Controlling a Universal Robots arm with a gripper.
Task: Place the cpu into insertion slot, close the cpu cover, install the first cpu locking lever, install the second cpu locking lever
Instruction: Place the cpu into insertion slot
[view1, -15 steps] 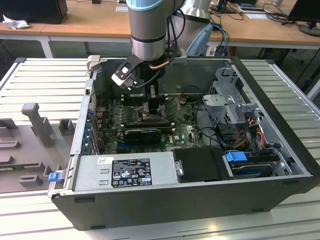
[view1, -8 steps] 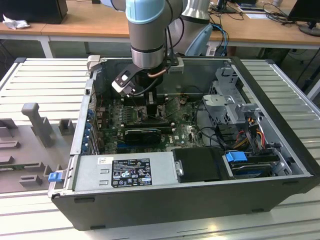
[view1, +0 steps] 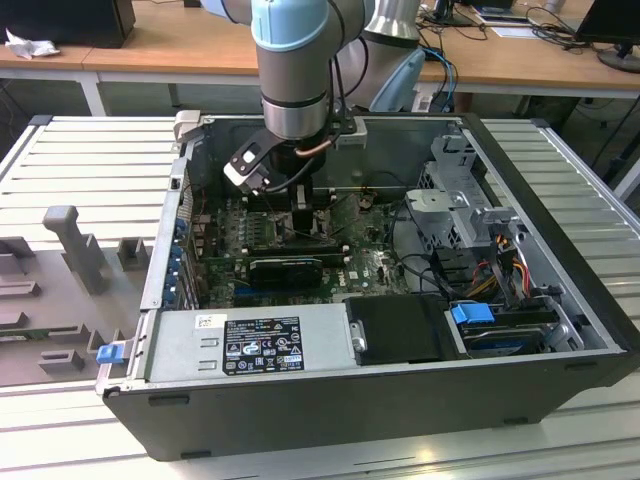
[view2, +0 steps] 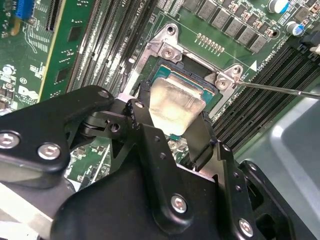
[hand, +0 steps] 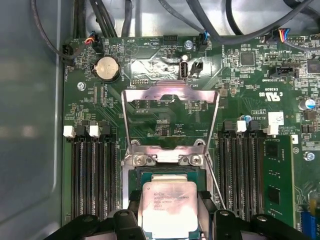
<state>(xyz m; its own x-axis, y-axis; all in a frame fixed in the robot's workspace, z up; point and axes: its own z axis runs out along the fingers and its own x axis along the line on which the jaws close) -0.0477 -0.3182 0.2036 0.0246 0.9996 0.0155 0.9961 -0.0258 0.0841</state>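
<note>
cpu in pincer over insertion slot

Even room light brightens the exterior view, yet the computer case lies shadowed inside. In both wrist views, glare whitens the cpu top.

An open computer case is laid on a slatted worktop; a grey power supply is fitted along its near wall.
</note>
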